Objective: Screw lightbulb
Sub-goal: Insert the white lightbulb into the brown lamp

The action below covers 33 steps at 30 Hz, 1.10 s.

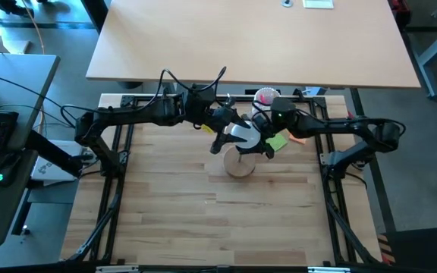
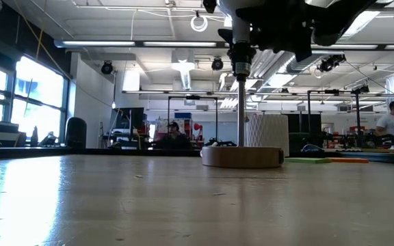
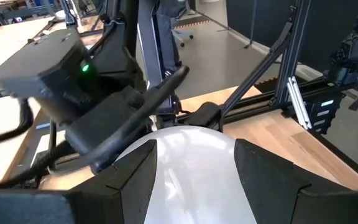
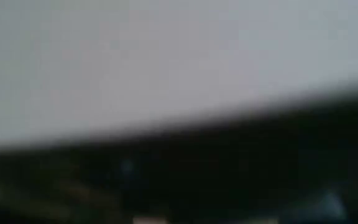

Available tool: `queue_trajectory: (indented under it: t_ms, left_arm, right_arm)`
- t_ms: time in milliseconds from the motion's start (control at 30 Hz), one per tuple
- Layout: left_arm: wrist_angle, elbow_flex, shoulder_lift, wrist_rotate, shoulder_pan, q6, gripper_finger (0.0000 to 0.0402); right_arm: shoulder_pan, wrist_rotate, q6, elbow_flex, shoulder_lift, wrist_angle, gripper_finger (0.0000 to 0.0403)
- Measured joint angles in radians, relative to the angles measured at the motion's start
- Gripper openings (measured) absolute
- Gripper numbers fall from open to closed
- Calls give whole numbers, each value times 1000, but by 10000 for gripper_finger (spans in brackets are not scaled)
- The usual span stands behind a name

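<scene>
The white lightbulb (image 1: 241, 133) sits high over the round wooden disc stand (image 1: 239, 164), above the stand's silver post (image 2: 241, 102). Its neck and screw base are hidden by the grippers. My left gripper (image 1: 234, 135) reaches in from the table's left and is part open at the bulb's globe (image 3: 194, 162). My right gripper (image 1: 268, 144) comes from the right and stands close against the bulb. The left wrist view shows it just beyond the globe (image 3: 135, 118). Its own wrist view shows only a blurred white surface. I cannot tell whether it touches the bulb. My left gripper has not yet closed its two fingers (image 3: 129, 177) on the globe. The fingers come from the table's left, slanting a little downward. The bulb is held upright over the stand's post, well above the table. Its lower end is hidden.
A white perforated cup with pink contents (image 1: 265, 97) stands behind the stand, toward the far edge. A green sheet (image 1: 278, 142) and an orange piece (image 1: 294, 138) lie to the stand's right. The near half of the wooden table (image 1: 218, 220) is bare. People sit in the room beyond.
</scene>
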Motion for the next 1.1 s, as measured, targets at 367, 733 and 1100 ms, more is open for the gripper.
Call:
queue_trajectory:
  t_ms: [367, 733, 1100]
  left_arm:
    - [5, 1, 1, -3, 0, -3, 209]
    - [-7, 0, -1, -5, 1, -12, 209]
    - [-178, -2, -84, -17, 23, 9, 209]
  right_arm:
    - [-53, -150, -42, 21, 27, -5, 210]
    - [-63, -179, -64, 21, 27, -8, 132]
    - [-39, -7, -59, -50, -28, 1, 131]
